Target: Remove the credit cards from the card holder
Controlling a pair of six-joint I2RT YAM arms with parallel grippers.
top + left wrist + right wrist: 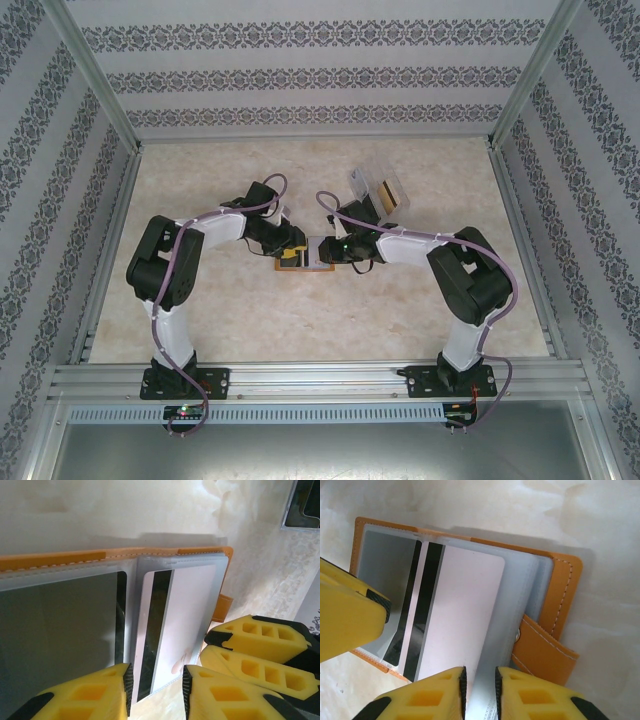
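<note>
The orange card holder (310,266) lies open on the table between my two grippers. Its orange cover (50,560) frames the grey pockets. A pale credit card (185,610) with a black stripe sits in the right pocket, and a dark card (55,630) fills the left one. My left gripper (157,690) is open, and the pale card's near end lies between its fingers. From the tab side (540,650), my right gripper (480,690) is part open over the edge of the grey sleeve beside the pale card (460,610).
A clear plastic box (378,190) with a yellow-gold card (392,195) in it stands behind the right gripper (335,250). Metal frame posts and patterned walls ring the beige table (200,330). The left gripper (290,252) works close beside the right one.
</note>
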